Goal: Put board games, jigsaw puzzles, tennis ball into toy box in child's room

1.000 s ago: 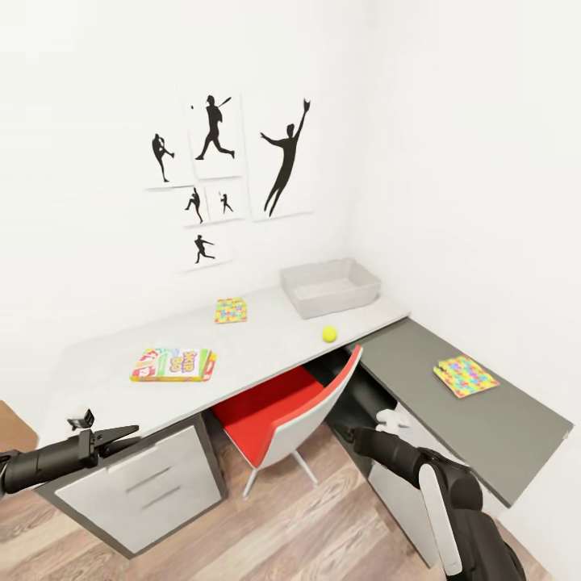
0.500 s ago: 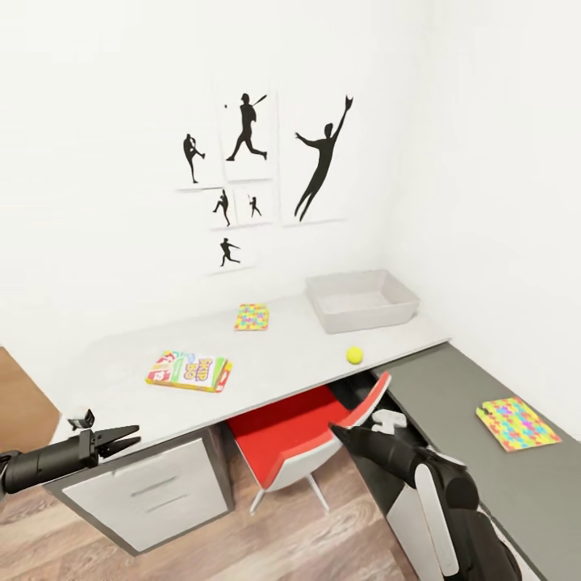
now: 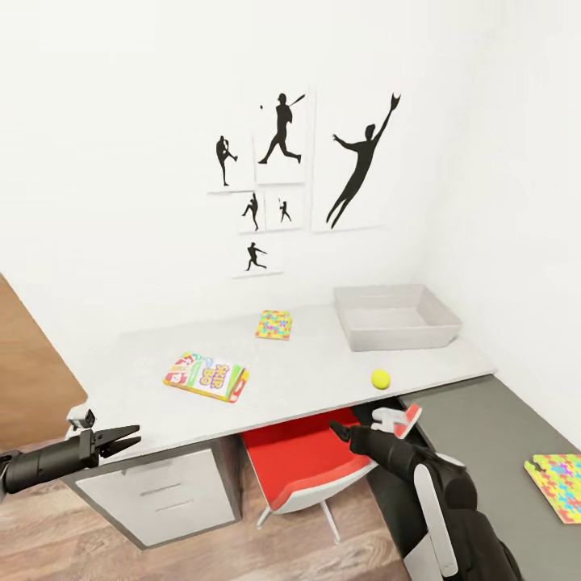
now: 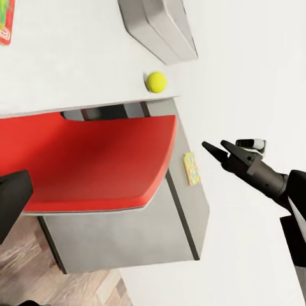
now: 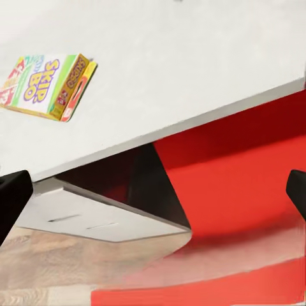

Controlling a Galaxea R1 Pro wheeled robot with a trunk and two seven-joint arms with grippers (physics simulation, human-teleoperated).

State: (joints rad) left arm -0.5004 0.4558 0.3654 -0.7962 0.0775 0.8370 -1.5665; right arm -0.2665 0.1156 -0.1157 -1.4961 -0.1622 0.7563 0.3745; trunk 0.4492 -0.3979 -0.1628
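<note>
At the far left, the left gripper (image 3: 121,440) hangs low in front of the white drawer unit (image 3: 165,494), its jaws slightly spread and holding nothing. Above and beyond it stretches the long pale grey-white table (image 3: 315,379). On its left half lies the white "SKIP BO" board game box with orange sides (image 3: 206,377), flat, its long axis running left to right with the right end nearer the front edge. Farther back, towards the wall, sits one thin multicoloured jigsaw square (image 3: 274,324). Under the table's middle stands a red-seated chair (image 3: 303,460).

The right gripper (image 3: 343,432) hovers just in front of the table's near edge, above that chair, empty; from the left wrist view its jaws look a little parted (image 4: 220,148). The small yellow-green tennis ball (image 3: 381,378) rests on the table just beyond and to the right of this gripper, close to the front edge. Behind the ball, in the far right corner of the table, stands the shallow light-grey plastic toy box (image 3: 398,318), which looks empty.

At the far right, on the lower dark-grey desk (image 3: 484,436), lies a second multicoloured jigsaw square (image 3: 558,476).

The right arm is plainly the nearer one to the ball, which lies up and forward of its jaws; the game box sits closer to the left arm.
</note>
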